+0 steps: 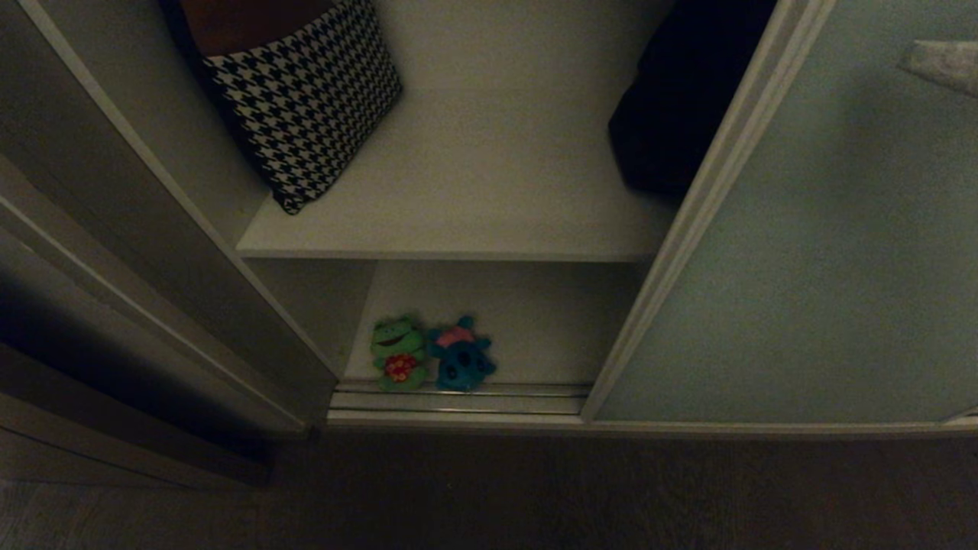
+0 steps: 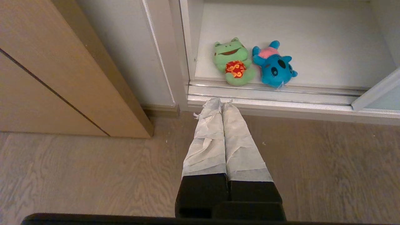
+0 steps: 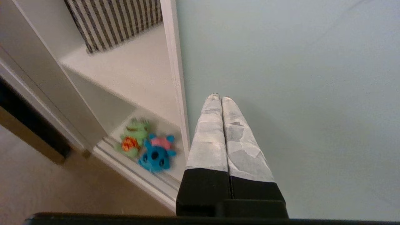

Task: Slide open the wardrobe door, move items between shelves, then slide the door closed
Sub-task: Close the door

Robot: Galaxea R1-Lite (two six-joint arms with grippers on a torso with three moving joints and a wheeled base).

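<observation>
Head view: the sliding wardrobe door [image 1: 802, 252] stands slid to the right, its cream frame edge running diagonally from the top right down to the floor track [image 1: 458, 401]. The opening between that edge and the left side panel [image 1: 153, 229] is unobstructed. The upper shelf [image 1: 489, 176] carries a houndstooth cushion [image 1: 306, 99] at its back left corner and a black bag [image 1: 680, 99] at its back right, against the door edge; the middle and front edge of this board are bare. On the bottom shelf [image 1: 535, 321] the green frog [image 1: 397, 353] and the blue plush [image 1: 461, 357] lie touching side by side at the front left corner, just behind the track. The right gripper tip [image 1: 943, 65] shows at the upper right, in front of the door panel.

Left wrist view: the left gripper [image 2: 222, 103] hangs over the wooden floor [image 2: 93, 172], short of the track, fingers pressed together and holding nothing. The frog [image 2: 235, 61] and blue plush [image 2: 275, 67] lie at the board's front edge.

Right wrist view: the right gripper [image 3: 217, 97] points at the door panel [image 3: 297, 78], just beside its frame edge, fingers pressed together and empty. Contact with the panel cannot be told.
</observation>
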